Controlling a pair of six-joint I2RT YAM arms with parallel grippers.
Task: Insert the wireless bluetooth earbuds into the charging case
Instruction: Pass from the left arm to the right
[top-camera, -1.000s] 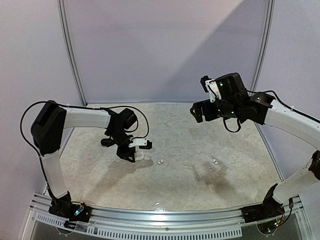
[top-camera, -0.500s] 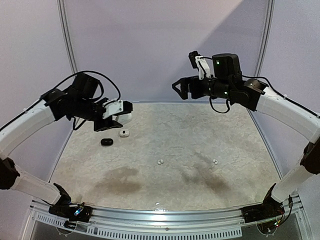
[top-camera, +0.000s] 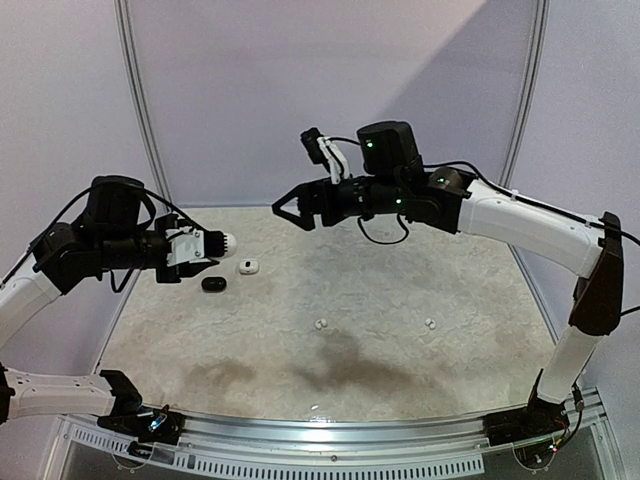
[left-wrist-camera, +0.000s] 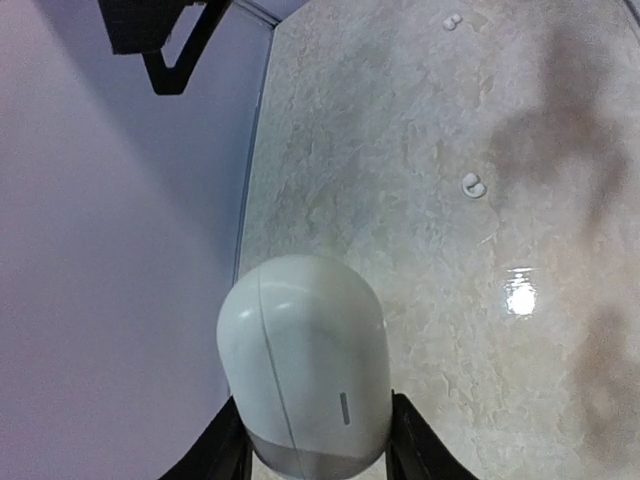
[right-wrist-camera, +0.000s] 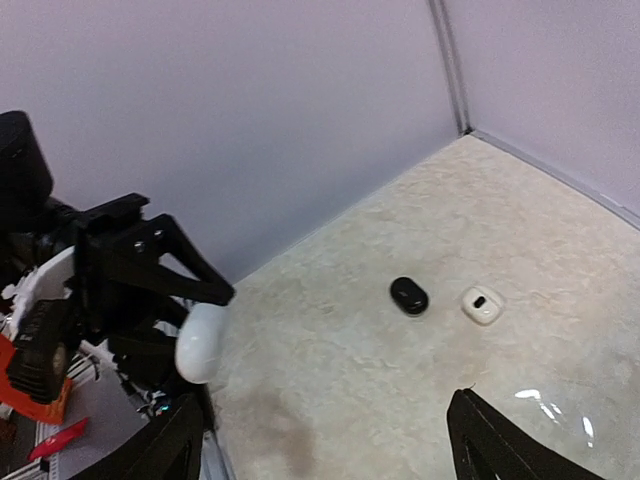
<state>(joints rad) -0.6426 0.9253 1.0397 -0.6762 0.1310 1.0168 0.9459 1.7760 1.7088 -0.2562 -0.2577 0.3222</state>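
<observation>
My left gripper is shut on a white oval charging case, held above the table's left side; its lid seam looks closed. Small white earbuds lie mid-table, and more white earbuds lie to the right. My right gripper hangs open in the air at the back, facing the held case, with nothing between its fingers.
A black oval case and a small white case with a dark slot lie on the table at the back left. The back wall and the left wall stand close to my left gripper.
The left arm has lifted the white case off the table and swung left, uncovering the small white case. The right arm has swung left toward it, jaws narrowing slightly.
</observation>
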